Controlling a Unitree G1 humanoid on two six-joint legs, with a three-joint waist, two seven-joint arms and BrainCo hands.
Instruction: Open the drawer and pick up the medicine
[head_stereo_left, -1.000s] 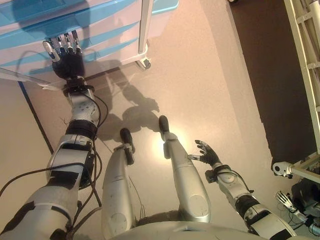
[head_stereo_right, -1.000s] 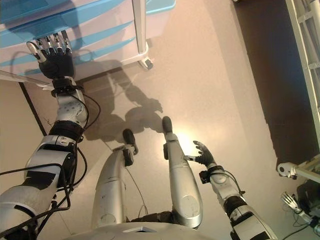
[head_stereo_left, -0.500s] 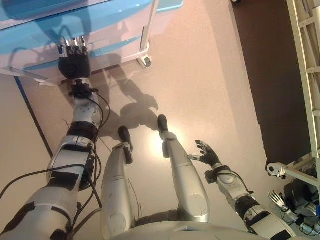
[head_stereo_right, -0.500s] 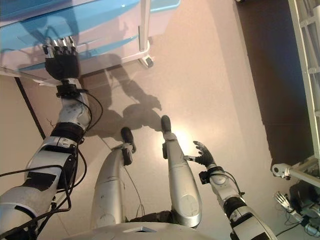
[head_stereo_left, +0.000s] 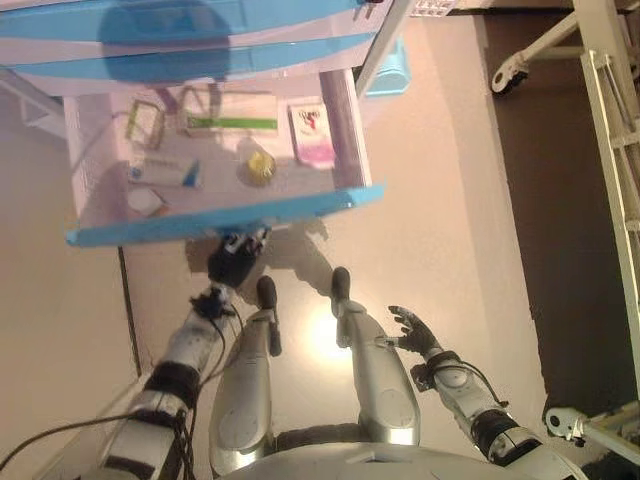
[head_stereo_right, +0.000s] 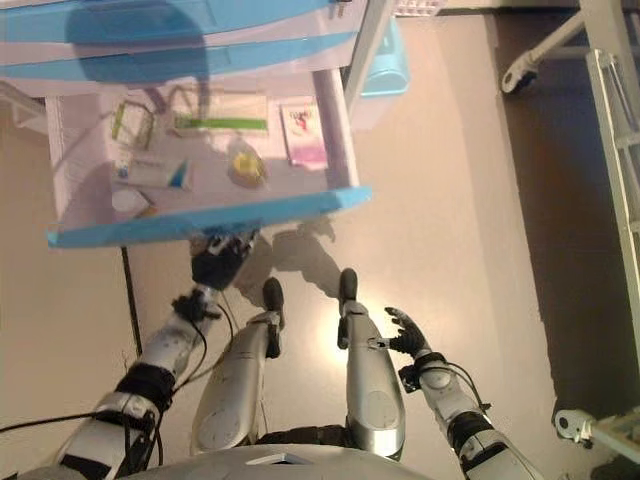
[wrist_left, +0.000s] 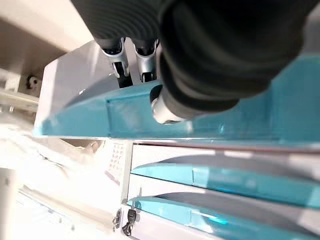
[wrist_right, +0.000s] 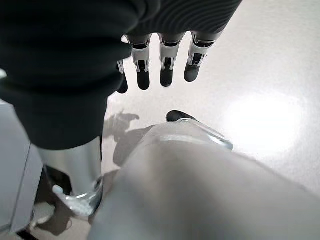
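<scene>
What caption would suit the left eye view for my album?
Left hand under the blue front of the open drawer, medicine packs inside.

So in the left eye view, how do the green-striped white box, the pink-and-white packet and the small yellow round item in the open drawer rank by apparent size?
Largest to smallest, as they look in that view:
1. Green-striped white box
2. Pink-and-white packet
3. Yellow round item
All three lie on the drawer floor at similar depth, so nearness hardly skews this.
</scene>
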